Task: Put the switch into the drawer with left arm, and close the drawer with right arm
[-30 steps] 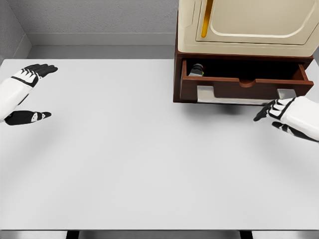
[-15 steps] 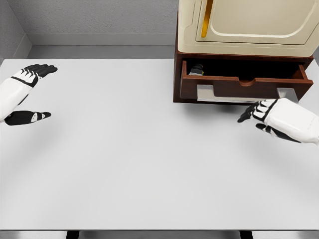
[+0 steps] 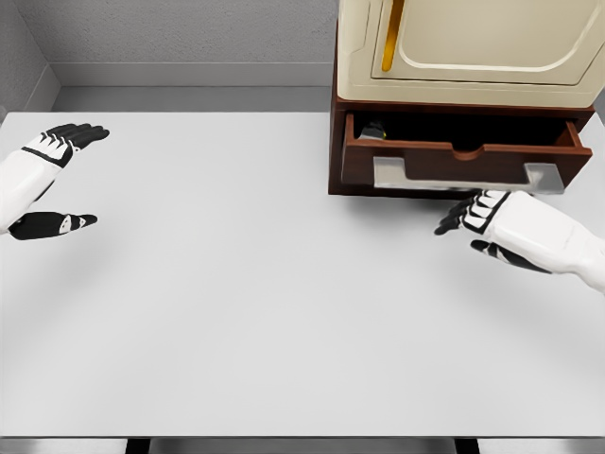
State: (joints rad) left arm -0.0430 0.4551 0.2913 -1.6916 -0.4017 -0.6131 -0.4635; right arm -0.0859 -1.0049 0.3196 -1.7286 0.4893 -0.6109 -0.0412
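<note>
Brown drawer (image 3: 454,163) (switch (image 3: 373,131) inside) sits just beyond right hand (image 3: 492,219) fingers (image 3: 452,221), relaxed, empty; left hand (image 3: 52,180) spread, empty, far across the surface (image 3: 236,303)

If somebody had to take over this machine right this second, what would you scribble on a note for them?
Left robot hand: open, empty, parked at the table's left edge.
Right robot hand: open, empty, in front of the drawer, just below its front panel; contact cannot be told.
Switch: a small dark item lies in the drawer's back left corner, apparently the switch.
Done: the switch seems to be in the drawer.
Left: the drawer is still partly open under the cream cabinet; push it shut with the right robot hand.
</note>
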